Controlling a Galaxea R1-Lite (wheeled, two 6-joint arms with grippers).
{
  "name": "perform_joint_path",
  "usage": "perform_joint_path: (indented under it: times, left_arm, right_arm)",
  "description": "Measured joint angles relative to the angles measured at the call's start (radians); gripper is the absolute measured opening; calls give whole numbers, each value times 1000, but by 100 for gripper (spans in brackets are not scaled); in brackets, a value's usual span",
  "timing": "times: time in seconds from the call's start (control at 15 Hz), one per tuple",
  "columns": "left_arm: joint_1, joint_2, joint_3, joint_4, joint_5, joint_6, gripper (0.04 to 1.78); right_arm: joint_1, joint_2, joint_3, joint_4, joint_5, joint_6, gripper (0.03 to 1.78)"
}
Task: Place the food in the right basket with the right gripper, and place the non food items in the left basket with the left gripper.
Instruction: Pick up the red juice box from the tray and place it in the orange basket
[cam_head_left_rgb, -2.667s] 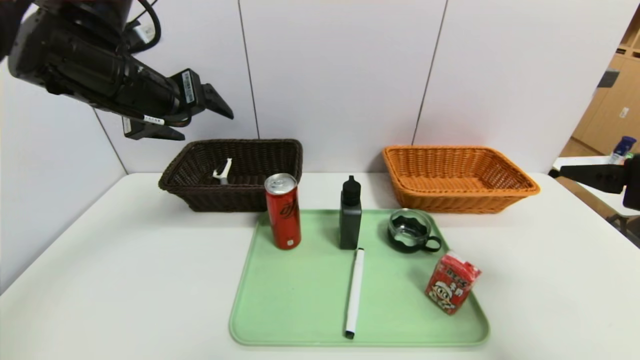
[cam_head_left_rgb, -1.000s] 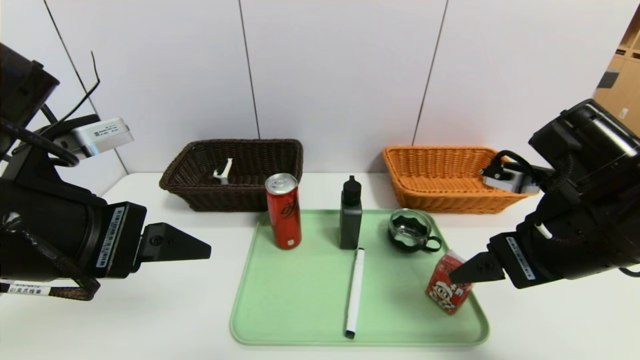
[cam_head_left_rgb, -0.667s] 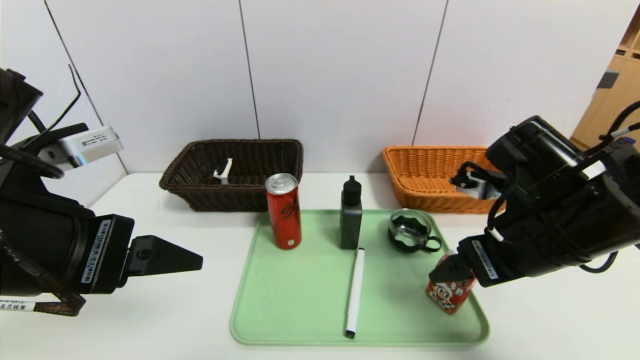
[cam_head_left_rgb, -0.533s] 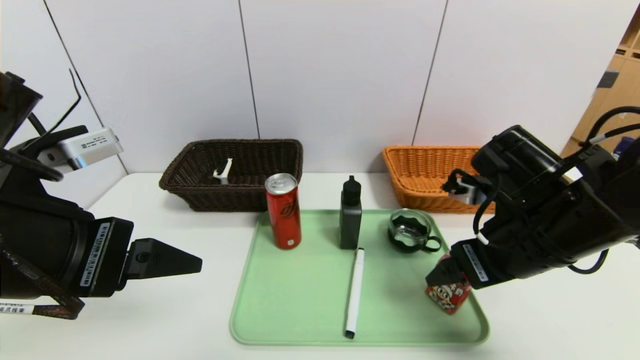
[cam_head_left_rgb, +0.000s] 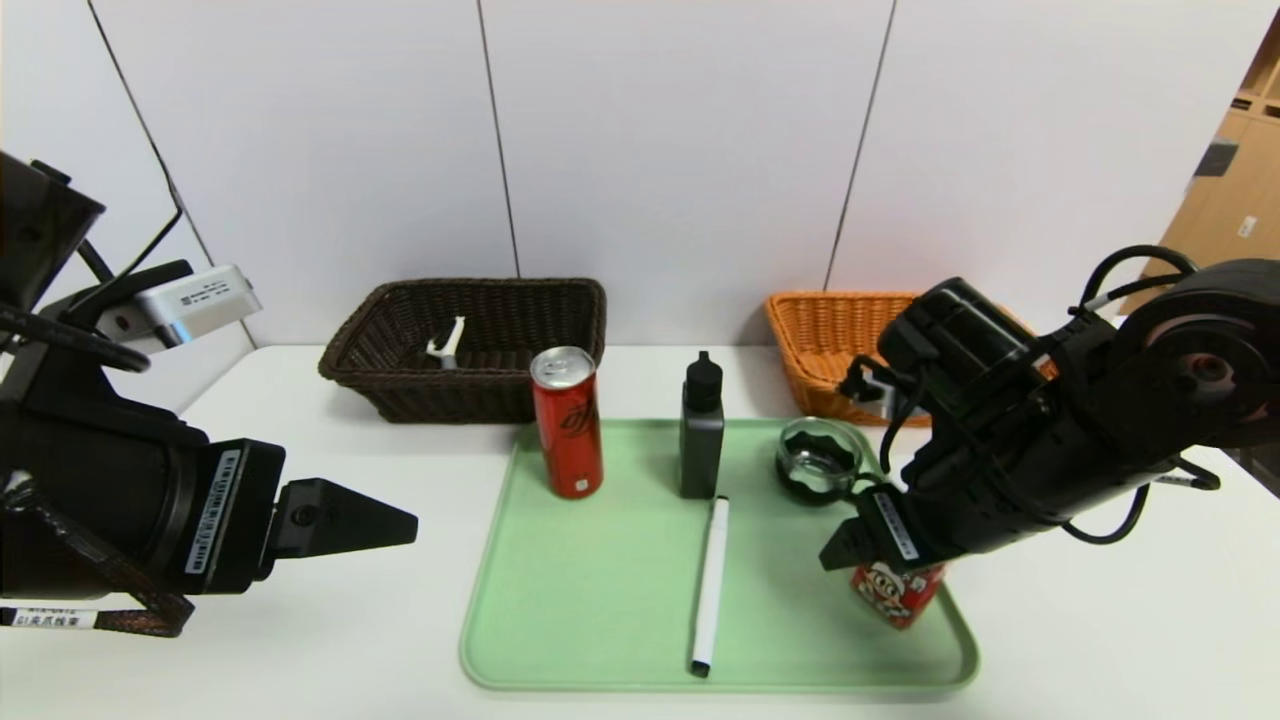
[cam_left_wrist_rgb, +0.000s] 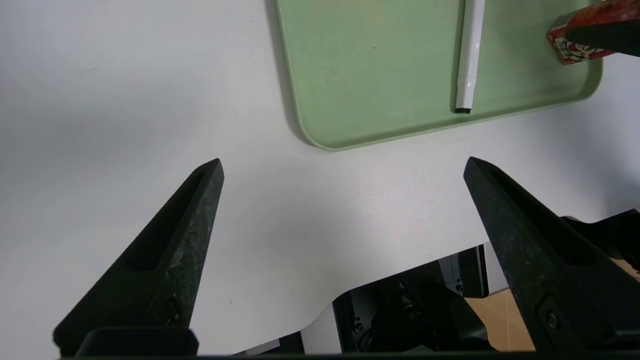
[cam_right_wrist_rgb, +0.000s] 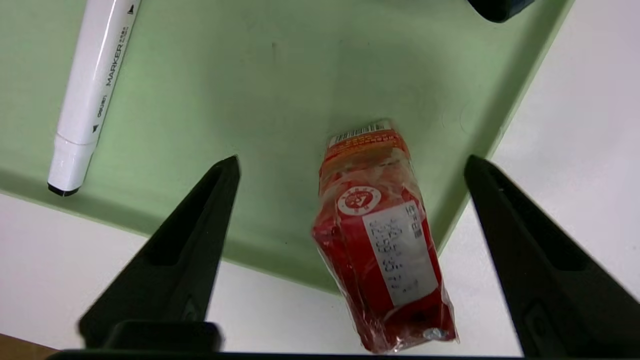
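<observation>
Right claw (cam_right_wrist_rgb: 350, 165) spread wide, straddling red carton (cam_right_wrist_rgb: 380, 235), untouched, on green tray (cam_head_left_rgb: 590, 600) at 4 o'clock corner. Left claw (cam_left_wrist_rgb: 342, 167) released, above bare tabletop (cam_left_wrist_rgb: 125, 100) at tray's 9 o'clock.

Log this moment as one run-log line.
right gripper: open over red carton | left gripper: open, idle | peeler: in left basket

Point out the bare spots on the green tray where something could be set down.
The green plastic tray is bare between the tall red drink can and the white marker, toward its near-left corner. A narrower strip lies between marker and small red carton. The far-right corner is crowded: glass cup in black holder, right pincer.
</observation>
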Motion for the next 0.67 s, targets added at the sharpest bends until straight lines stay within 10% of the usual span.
perform_joint_path:
  times: [0.4,0.47,0.67]
  left_arm:
    - [0,0,0,0,0,0,169]
    - [0,0,0,1,0,0,169]
    - [0,-1,1,2,0,0,169]
  right_arm:
    - [5,14,0,6,1,-4,68]
    - [6,9,0,8,2,-3,34]
    - [6,-14,2,17,2,0,36]
